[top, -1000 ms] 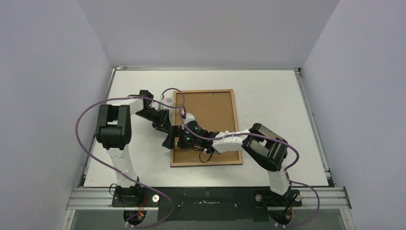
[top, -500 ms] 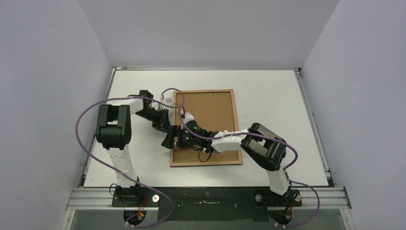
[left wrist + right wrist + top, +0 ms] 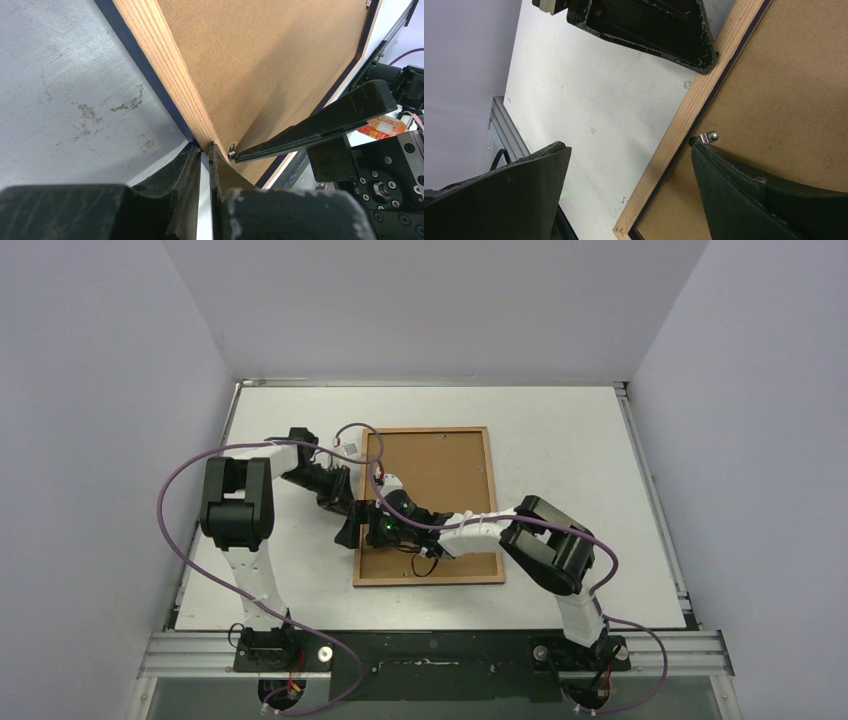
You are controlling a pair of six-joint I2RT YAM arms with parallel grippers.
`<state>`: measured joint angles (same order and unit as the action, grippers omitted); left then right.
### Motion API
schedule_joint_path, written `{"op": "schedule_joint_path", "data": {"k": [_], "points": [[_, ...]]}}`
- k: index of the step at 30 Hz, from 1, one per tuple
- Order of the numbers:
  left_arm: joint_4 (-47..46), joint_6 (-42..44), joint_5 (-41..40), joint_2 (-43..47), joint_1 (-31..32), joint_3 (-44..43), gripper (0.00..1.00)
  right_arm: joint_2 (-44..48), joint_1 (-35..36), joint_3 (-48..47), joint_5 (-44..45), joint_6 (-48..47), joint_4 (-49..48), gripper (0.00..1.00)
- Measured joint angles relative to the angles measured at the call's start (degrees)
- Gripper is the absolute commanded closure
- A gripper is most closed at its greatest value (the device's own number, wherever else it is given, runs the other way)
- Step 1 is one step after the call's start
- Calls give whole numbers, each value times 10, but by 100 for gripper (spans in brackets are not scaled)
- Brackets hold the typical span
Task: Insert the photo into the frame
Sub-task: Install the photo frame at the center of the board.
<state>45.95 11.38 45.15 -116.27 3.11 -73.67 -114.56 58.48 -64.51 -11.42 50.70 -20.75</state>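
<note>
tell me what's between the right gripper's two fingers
In the right wrist view, the frame edge and a strip of bare table lie between the open right gripper fingers; one tip sits by a metal tab on the backing board.

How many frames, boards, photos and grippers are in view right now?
frame: 1
board: 1
photo: 0 in view
grippers: 2 (left gripper, right gripper)
total: 4

Left end effector (image 3: 205,147) closed onto frame (image 3: 150,50) rim.
</note>
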Motion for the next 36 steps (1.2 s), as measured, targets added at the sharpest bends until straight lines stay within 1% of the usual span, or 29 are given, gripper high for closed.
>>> {"op": "schedule_joint_path", "data": {"k": [9, 19, 28, 36], "points": [[0, 0, 3, -1, -2, -1, 95, 0, 3, 0, 24, -1, 0, 2], [-1, 0, 16, -9, -5, -4, 96, 0, 18, -2, 79, -2, 0, 3], [-1, 0, 18, -9, -5, -5, 98, -2, 20, -1, 107, -3, -10, 2], [-1, 0, 18, -9, -5, -5, 100, -1, 20, 9, 110, -3, -25, 2]]}}
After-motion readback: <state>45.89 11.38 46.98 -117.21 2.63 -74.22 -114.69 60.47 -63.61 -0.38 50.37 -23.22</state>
